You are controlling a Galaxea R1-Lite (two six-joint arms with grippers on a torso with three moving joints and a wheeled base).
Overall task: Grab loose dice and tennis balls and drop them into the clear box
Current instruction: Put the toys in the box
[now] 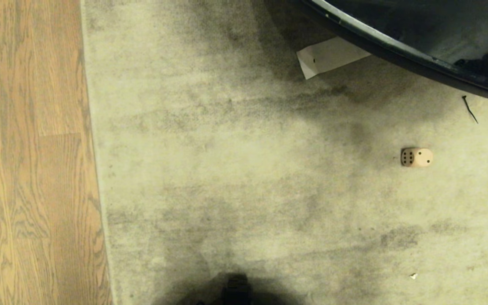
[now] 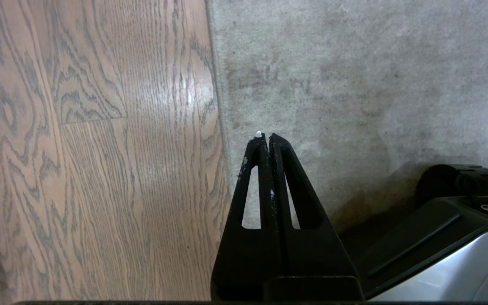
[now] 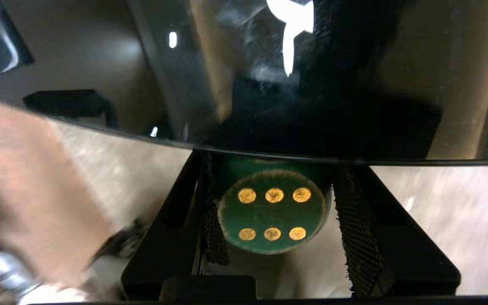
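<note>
Green die between right claw pads, beneath glossy table edge.

Floor: grey mottled carpet fills most of head view, wood planks down left side. On carpet: cream die mid-right, white paper sheet top centre-right, thin black tie upper right, small white scrap lower right.

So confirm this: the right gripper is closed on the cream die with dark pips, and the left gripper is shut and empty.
Wrong die. The right wrist view shows the right gripper closed on the dark green die with yellow pips; the cream die with dark pips lies loose on the carpet. The left gripper is shut and empty.
</note>
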